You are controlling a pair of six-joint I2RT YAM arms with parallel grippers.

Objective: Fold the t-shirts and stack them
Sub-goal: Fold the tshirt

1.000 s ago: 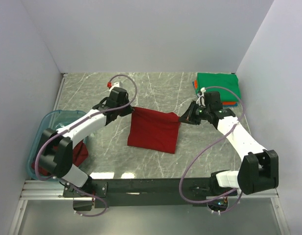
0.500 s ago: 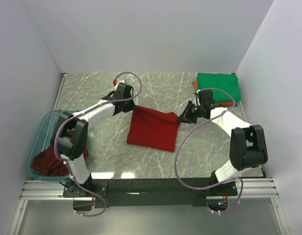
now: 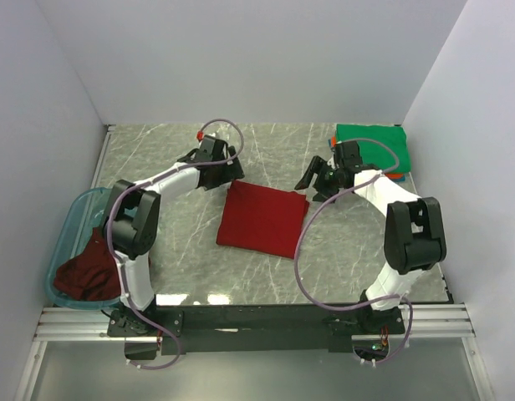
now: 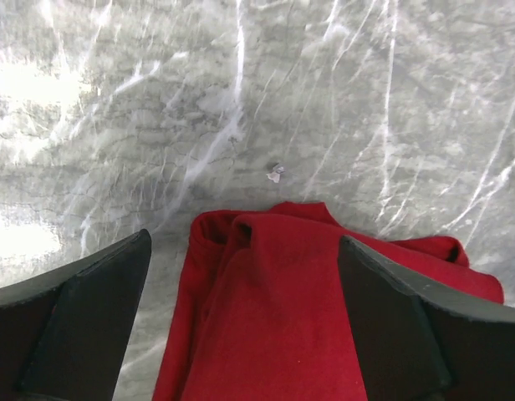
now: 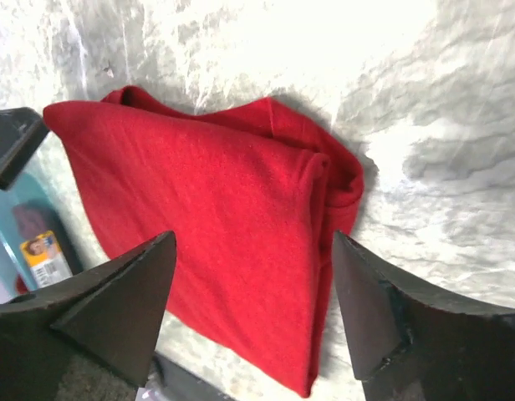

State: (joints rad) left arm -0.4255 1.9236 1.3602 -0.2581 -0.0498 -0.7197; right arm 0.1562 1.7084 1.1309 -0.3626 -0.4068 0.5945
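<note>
— Looking at the left gripper (image 3: 233, 171), is it holding anything?

— No. Its fingers (image 4: 82, 317) are spread wide. The far left corner of the red t-shirt (image 3: 262, 220) lies just under the gap between them. Whether the tips brush the cloth, I can't tell.

— And the right gripper (image 3: 308, 182)?

— It is spread apart too and pinching nothing. It sits just beside the shirt's far right corner, and the folded edge bunches into a soft roll below its fingers (image 5: 383, 309).

— How does the shirt lie?

— It is folded into a rough square of matte cotton. It is mostly flat, and its layered edges curl at both far corners. It stretches from the two grippers back toward the arm bases.

— Any other shirts?

— Just beyond the right gripper, on its outer side, there is a neat stack (image 3: 372, 144) with green on top and an orange edge peeping out beneath. Well behind the left gripper, down by its base, a maroon t-shirt (image 3: 89, 271) is crumpled in a translucent blue tub (image 3: 69, 219).

— What about the surface?

— The table (image 3: 349, 251) is glossy grey marble-patterned, with white veins and bright glare. A tiny pale speck (image 4: 275, 173) lies just ahead of the left gripper. Plain pale walls (image 3: 241, 67) close in three sides.
</note>
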